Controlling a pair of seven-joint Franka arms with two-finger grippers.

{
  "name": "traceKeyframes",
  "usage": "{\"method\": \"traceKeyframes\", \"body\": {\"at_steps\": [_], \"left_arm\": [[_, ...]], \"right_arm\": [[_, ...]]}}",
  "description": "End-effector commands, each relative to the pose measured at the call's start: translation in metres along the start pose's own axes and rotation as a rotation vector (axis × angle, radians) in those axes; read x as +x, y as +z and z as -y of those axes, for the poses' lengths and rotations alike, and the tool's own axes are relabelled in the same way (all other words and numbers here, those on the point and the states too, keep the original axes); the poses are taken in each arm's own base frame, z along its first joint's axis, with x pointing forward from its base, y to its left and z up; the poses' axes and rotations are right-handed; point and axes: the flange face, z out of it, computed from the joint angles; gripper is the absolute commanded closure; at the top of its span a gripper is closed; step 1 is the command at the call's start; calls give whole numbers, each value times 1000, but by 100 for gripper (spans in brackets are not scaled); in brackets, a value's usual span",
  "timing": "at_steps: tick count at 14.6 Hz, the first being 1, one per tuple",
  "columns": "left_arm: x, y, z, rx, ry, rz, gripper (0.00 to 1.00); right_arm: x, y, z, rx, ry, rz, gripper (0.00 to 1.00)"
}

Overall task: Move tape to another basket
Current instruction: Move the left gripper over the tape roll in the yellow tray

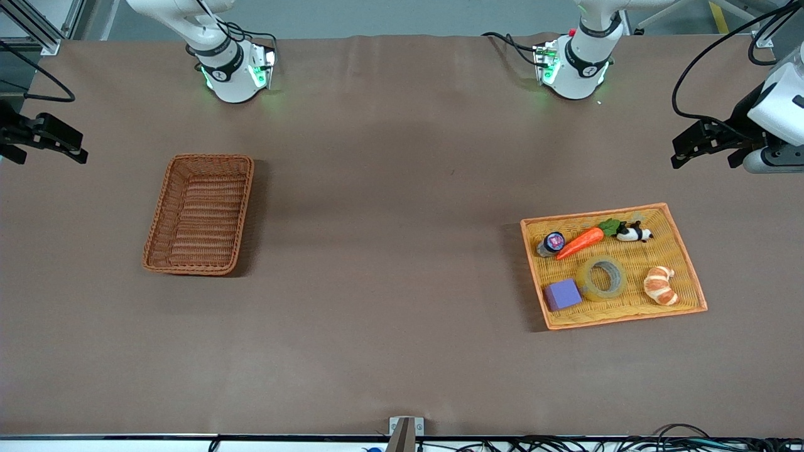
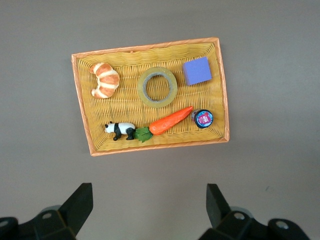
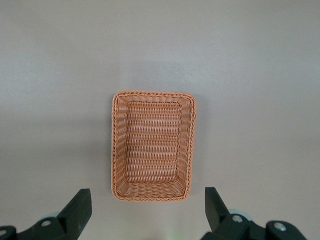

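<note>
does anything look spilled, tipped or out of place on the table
Nothing stands out. The tape lies flat in the yellow tray among the other items, and the brown basket sits upright with nothing in it.

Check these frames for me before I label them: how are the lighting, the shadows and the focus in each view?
Front view: even light, soft shadows beside the reddish-brown wicker basket and the flat yellow-orange woven tray, green glow at the arm bases. Left wrist view: the translucent yellowish tape roll sharp, no glare. Right wrist view: paler, washed-out cloth; basket weave crisp.
</note>
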Motion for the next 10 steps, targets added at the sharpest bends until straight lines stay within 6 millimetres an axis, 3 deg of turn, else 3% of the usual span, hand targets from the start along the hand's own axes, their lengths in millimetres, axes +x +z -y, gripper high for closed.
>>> {"method": "traceKeyframes", "body": {"at_steps": [1, 7, 10], "left_arm": [[-3, -5, -1, 1, 9, -8, 0], [0, -1, 8, 0, 7, 2, 2], [28, 38, 16, 0, -1, 23, 0]], "right_arm": [[-3, -1, -1, 13, 13, 4, 0], [-4, 0, -1, 13, 13, 7, 0], [-3, -1, -1, 13, 13, 1, 0]]}}
